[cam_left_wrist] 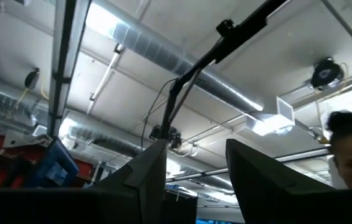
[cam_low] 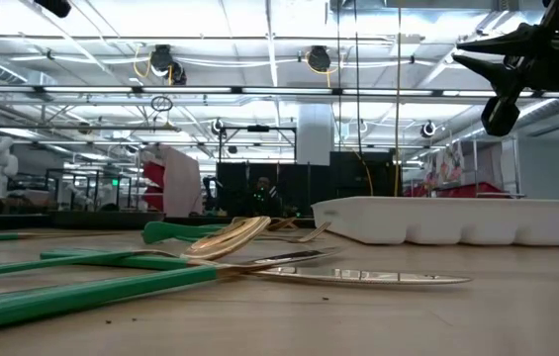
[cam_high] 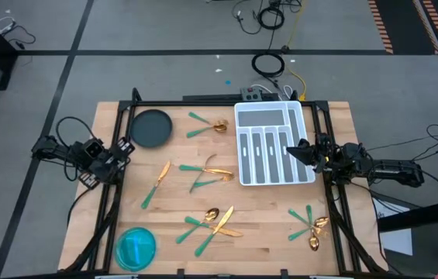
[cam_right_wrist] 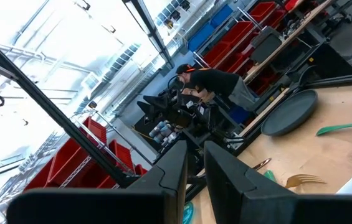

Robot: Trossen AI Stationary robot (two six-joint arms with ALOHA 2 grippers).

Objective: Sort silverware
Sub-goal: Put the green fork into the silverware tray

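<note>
Your right end effector (cam_high: 294, 149) hangs above the white divided tray (cam_high: 243, 174) near the desk's right edge, fingers a narrow gap apart and holding nothing, while the left end effector (cam_high: 122, 147) waits at the left edge, partly open and also empty. The silverware (cam_high: 212, 219) lies loose on the wooden desk (cam_high: 265, 225) in crossed clusters: near the front edge, toward the front right corner, in the middle, and by the back edge beside the dark plate (cam_high: 151, 128). The overlaps are the risk (a fork tangled with a spoon may come up as a pair), and the thin handles lying flat could slip from the fingers or skid toward the teal bowl (cam_high: 136, 247).
</note>
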